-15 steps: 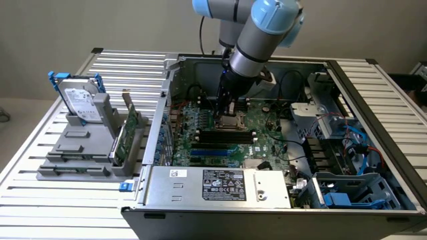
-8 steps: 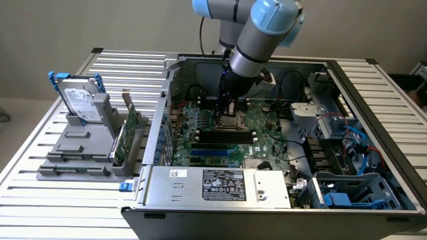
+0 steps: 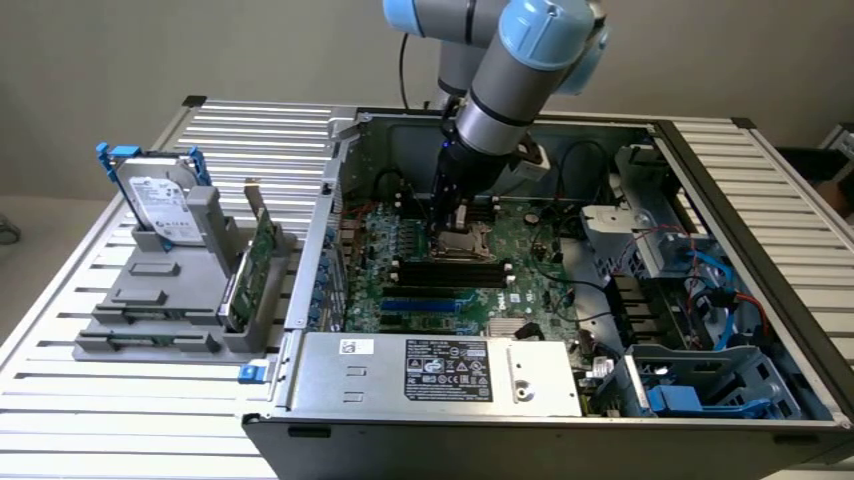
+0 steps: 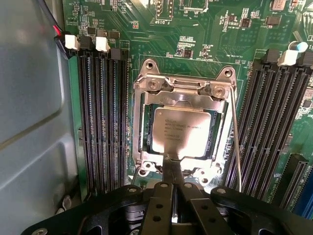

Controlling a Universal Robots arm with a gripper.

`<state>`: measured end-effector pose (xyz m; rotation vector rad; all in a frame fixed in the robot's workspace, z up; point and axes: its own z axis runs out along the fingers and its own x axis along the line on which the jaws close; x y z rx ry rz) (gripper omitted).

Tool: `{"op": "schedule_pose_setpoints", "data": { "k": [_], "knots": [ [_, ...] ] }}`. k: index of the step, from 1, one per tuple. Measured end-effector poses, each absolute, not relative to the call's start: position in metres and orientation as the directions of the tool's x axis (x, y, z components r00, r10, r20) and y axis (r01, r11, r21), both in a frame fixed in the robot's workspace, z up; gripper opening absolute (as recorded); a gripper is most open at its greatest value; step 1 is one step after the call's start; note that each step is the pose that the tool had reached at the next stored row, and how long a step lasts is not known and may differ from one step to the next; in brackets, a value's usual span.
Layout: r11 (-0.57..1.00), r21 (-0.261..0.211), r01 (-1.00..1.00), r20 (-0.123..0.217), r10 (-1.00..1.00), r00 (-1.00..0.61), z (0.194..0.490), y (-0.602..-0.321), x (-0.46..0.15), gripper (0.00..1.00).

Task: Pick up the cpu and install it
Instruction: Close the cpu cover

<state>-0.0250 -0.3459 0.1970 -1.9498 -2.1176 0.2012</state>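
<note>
- On the exterior view's left, a slatted metal desk [image 3: 80,400] is carrying a grey stand [image 3: 160,300].
- A silver hard drive [image 3: 163,205] in blue brackets is standing upright in that stand, and a green circuit card [image 3: 254,270] is standing on edge just beside it.
- In the middle, an open computer case [image 3: 315,300] is lying on its side, with its green motherboard [image 3: 534,275] facing up.
- A silver power supply [image 3: 441,375] with a black label is sitting along the near edge of the case.
- The grey robot arm [image 3: 514,80] with blue joints is reaching down from above into the case, and its end effector [image 3: 451,215] is hanging right over the metal-framed socket [image 3: 470,245].
- In the wrist view, the cpu [image 4: 183,131] is sitting flat inside the socket frame [image 4: 183,83], silver top up, with black memory slots [image 4: 105,122] running along both sides.
- The end effector [image 4: 171,161] is pressing its two black fingers together, and the tips are meeting at one edge of the cpu; whether they are pinching that edge is unclear.
- A thin metal lever [image 4: 235,142] is running along one side of the socket.
- On the exterior view's right, blue cables [image 3: 727,290] are looping beside a metal drive cage [image 3: 627,235].
</note>
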Motion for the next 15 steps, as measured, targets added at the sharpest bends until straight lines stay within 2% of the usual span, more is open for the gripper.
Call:
{"op": "schedule_pose_setpoints", "data": {
  "k": [10,12,15],
  "knots": [
    [0.094,-0.271,0.958,0.101,0.993,-0.069,0.212,-0.346,-0.033,0.11],
    [0.096,-0.269,0.958,0.109,0.992,-0.069,0.224,-0.347,-0.045,0.11],
    [0.077,-0.266,0.961,0.114,0.992,-0.047,0.225,-0.347,-0.057,0.11]
  ]
}}
